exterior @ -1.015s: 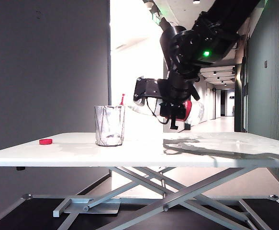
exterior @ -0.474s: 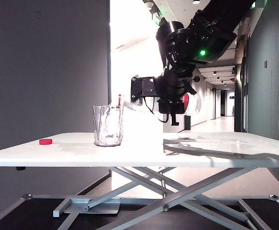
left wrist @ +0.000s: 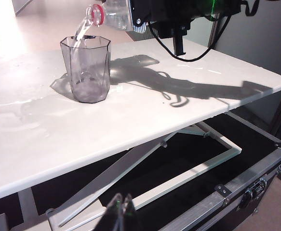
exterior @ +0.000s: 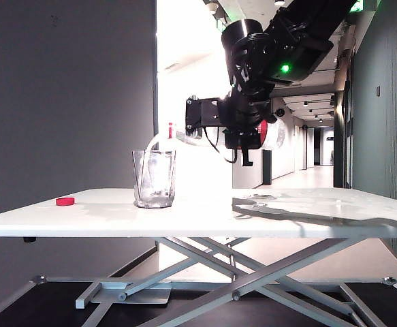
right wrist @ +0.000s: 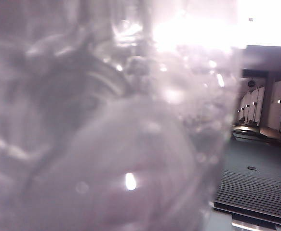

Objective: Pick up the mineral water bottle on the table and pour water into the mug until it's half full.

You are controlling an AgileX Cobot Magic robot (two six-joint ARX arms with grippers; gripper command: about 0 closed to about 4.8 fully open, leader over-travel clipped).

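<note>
The right gripper (exterior: 242, 129) was clamped around the body of the mineral water bottle (exterior: 270, 134), holding it tipped close to level above the table (exterior: 287, 218), neck toward the mug (exterior: 154, 178). The red neck ring (left wrist: 98, 11) sat just above and slightly beyond the mug rim, and a thin stream of water (left wrist: 82, 30) arced from the mouth into the glass. The mug stood upright on the table's left half; its fill level was hard to read, seemingly low, so the pour looked early. The right wrist view was mostly filled by the bottle's clear wall (right wrist: 111, 125), blurred, with the hallway visible at the right side. The left gripper (left wrist: 120, 211) hung beside the table edge, well apart from everything, tips pressed together, holding nothing. A small red cap (exterior: 65, 201) lay near the table's far left edge. Wet patches showed on the tabletop around the mug (left wrist: 29, 113). Judgement: the bottle was likely thin, soft plastic that dents under squeeze, getting lighter as it drained, weight shifting toward the neck when tilted; the mid-body grip at the label suited it, firm but not crushing. A wet surface could make it slippery. The mug seemed rigid glass, fragile, light enough to slide on the wet top if nudged by the bottle neck.
</note>
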